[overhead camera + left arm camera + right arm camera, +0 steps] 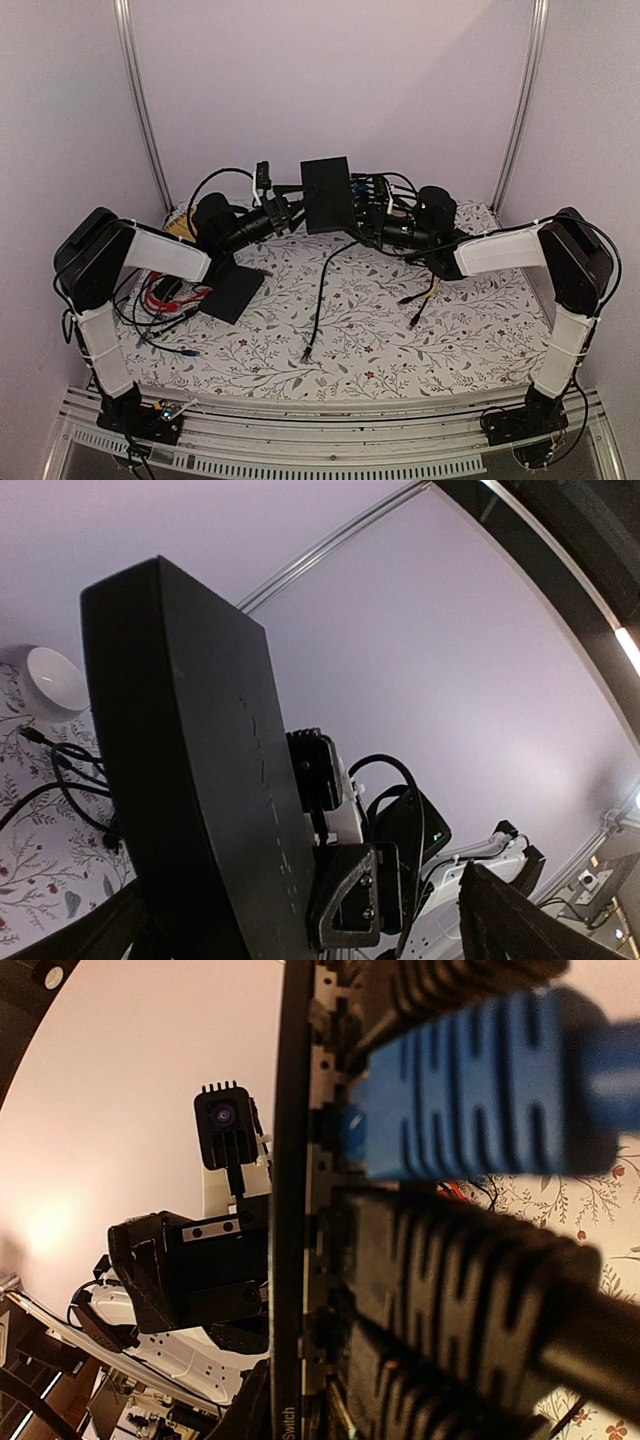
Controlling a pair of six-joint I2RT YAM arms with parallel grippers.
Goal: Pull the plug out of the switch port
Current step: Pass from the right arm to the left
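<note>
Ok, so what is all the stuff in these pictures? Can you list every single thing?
switch: one, black, at the back between the two grippers
blue plug: one, blue, in a switch port
black plugs: several, black, in the ports beside the blue one
flat slab: one, black, lying on the left
loose cable: one, black, across the middle of the cloth
red wires: a bundle, red, far left
bowl: one, white, on the cloth
tablecloth: one, white with flowers, over the table
left gripper: one, black, at the switch's left side
right gripper: one, black, by the plugs
</note>
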